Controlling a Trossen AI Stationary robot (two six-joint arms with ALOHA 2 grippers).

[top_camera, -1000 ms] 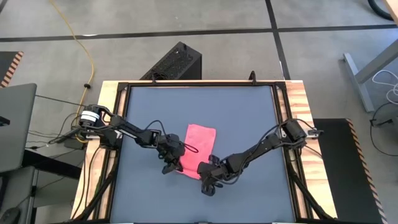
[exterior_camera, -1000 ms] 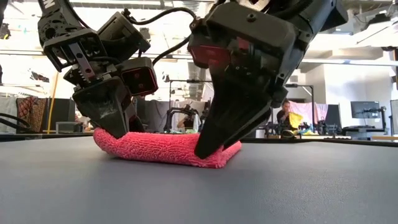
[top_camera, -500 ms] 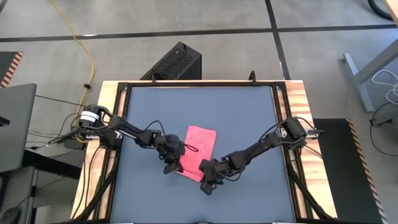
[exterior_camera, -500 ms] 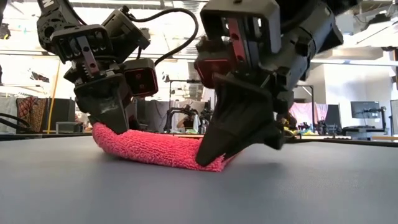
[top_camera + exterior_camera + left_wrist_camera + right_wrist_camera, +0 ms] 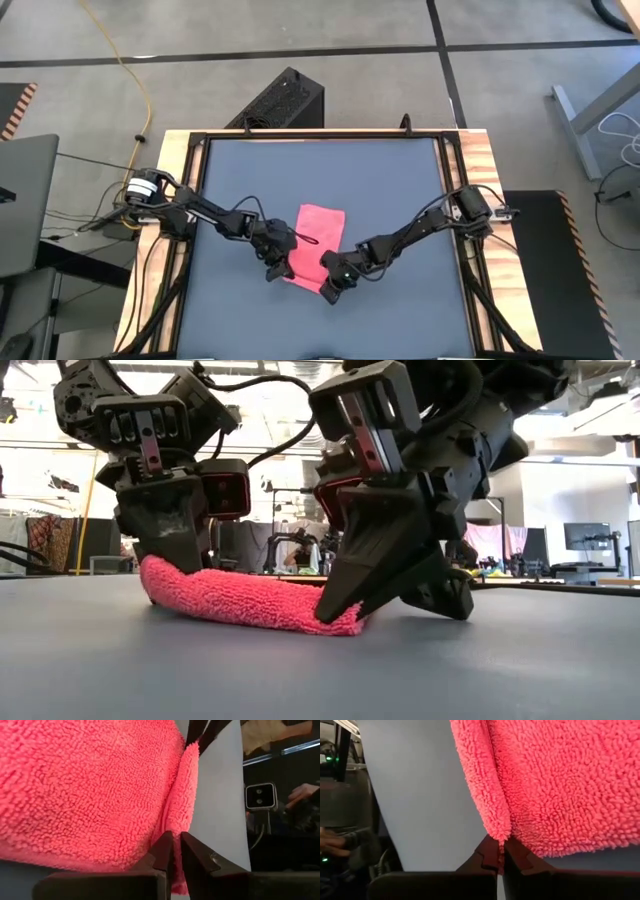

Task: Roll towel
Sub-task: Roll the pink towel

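Two black, slender jointed robot arms. The left arm [image 5: 200, 212] carries a white cylindrical part near its base and looping black cables. Each blocky wrist bears a red-tinted square panel [image 5: 229, 494] and wedge-shaped dark fingers [image 5: 350, 592].

Dark grey tabletop [image 5: 390, 190] with pink towel [image 5: 318, 228] near its front-middle

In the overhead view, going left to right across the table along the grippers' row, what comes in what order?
Left gripper, pinching the towel's near left corner → pink towel → right gripper, pinching its near right corner.
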